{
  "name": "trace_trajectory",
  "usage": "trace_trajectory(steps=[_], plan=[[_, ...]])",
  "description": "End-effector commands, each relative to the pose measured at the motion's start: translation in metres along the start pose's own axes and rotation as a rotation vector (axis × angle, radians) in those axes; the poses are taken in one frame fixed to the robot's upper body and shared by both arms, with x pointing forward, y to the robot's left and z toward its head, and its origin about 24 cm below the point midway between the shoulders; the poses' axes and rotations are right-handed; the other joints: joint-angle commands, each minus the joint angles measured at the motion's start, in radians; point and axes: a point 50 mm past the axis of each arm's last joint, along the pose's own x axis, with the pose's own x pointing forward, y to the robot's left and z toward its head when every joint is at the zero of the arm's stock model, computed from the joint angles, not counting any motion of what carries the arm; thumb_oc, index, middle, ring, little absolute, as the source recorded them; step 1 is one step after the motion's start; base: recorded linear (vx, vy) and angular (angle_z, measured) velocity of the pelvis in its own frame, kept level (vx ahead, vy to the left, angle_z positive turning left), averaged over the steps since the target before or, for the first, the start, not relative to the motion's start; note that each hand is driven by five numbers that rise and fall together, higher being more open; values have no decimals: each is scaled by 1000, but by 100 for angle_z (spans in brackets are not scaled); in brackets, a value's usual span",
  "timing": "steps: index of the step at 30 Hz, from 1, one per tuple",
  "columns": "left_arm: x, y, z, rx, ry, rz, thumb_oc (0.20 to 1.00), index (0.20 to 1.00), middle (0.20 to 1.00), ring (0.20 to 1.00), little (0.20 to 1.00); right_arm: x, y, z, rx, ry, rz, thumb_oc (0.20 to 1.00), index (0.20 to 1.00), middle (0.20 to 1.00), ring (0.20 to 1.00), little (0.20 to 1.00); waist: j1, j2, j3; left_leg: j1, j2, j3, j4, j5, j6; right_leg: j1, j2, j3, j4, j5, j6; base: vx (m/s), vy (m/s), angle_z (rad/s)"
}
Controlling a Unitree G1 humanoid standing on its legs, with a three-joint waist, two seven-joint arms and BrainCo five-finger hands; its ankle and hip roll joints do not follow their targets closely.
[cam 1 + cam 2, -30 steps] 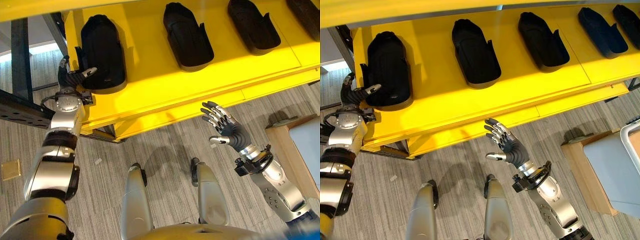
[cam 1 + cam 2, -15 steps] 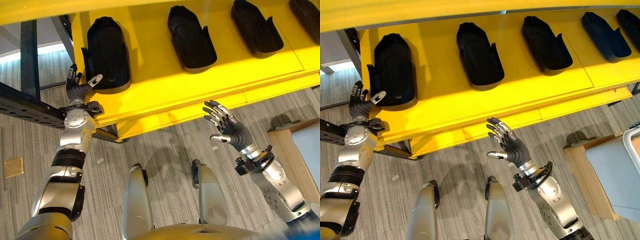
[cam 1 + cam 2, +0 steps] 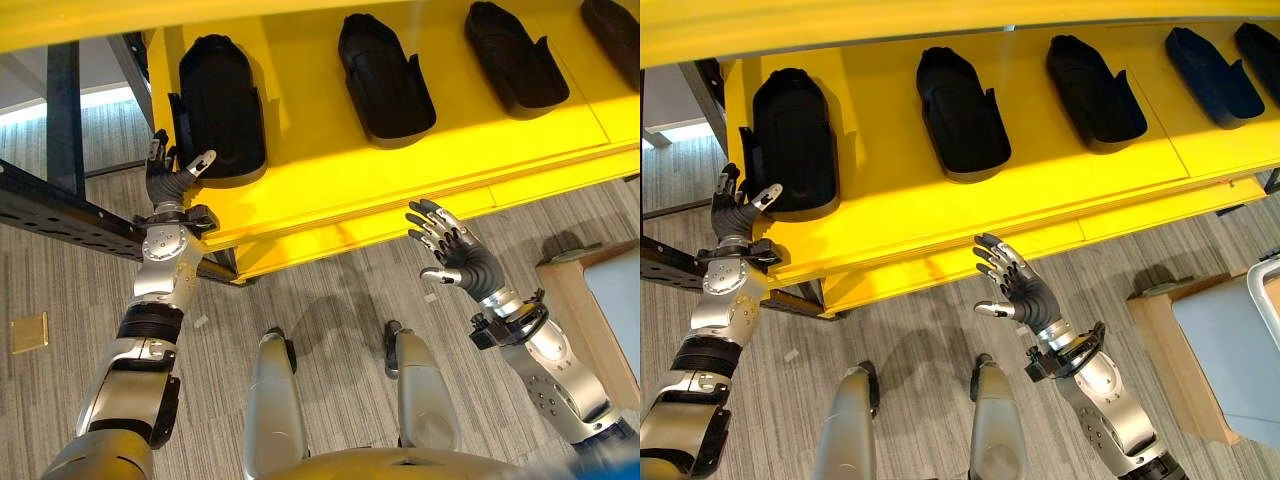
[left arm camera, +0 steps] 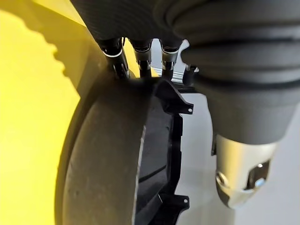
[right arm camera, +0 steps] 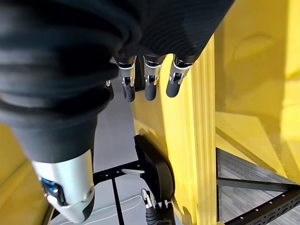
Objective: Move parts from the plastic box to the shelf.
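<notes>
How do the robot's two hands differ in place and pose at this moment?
The left hand is raised at the shelf edge, beside the leftmost black part. The right hand hangs lower, in front of the shelf, over the floor and away from any part. The left thumb points toward that part; the right palm faces back toward the robot. Both hands are open and hold nothing.

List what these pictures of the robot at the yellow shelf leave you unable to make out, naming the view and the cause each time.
- Rightmost black part: cut off by the right eye view's edge.
- Leftmost black part: its far end is partly hidden by its own near wall in the left wrist view.
- Wooden stand: what lies on it runs past the edge.
- Yellow shelf: its back is hidden by the upper board in both eye views.
- Right hand: its back faces away.
</notes>
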Motion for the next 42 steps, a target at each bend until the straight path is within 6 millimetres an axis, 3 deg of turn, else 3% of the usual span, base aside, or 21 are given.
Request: trace_trajectory(steps=[1, 12, 24, 31, 37, 42], plan=[[-13, -5, -16, -15, 33, -24, 1000, 1000, 1000, 1000, 1000, -1, 0, 18, -5, -107, -13, 1000, 1000, 1000, 1000, 1000, 18, 1, -45, 33, 53, -34, -52, 68, -21, -6, -16, 39, -30, 130, 9, 0, 0, 0], [-21, -21, -8, -46, -17, -96, 1000, 1000, 1000, 1000, 1000, -2, -3, 20, -18, -110, -29, 1000, 1000, 1000, 1000, 1000, 19, 2, -44, 33, 52, -33, -50, 69, -20, -7, -16, 39, -22, 128, 9, 0, 0, 0], [-27, -18, -10, -46, -14, -108, 1000, 1000, 1000, 1000, 1000, -3, -3, 17, -13, -98, -30, 1000, 1000, 1000, 1000, 1000, 23, 3, -42, 31, 52, -36, -47, 72, -20, -8, -15, 40, -16, 128, 6, 0, 0, 0], [-30, 5, -6, -33, -38, -43, 1000, 1000, 1000, 1000, 1000, -3, -3, 18, -22, -103, -26, 1000, 1000, 1000, 1000, 1000, 30, 10, -41, 31, 50, -37, -45, 71, -19, -9, -17, 41, -13, 126, 6, 0, 0, 0], [-41, 33, -5, -2, -51, 16, 1000, 1000, 1000, 1000, 1000, -4, -5, 20, -31, -111, -30, 1000, 1000, 1000, 1000, 1000, 40, 12, -36, 33, 45, -38, -46, 73, -17, -4, -18, 40, -15, 127, 5, 0, 0, 0], [-50, 46, 3, -6, -94, 34, 1000, 1000, 1000, 1000, 1000, -4, -8, 23, -44, -127, -43, 1000, 1000, 1000, 1000, 1000, 50, 15, -37, 30, 43, -35, -45, 72, -14, -5, -21, 37, -11, 127, 5, 0, 0, 0]])
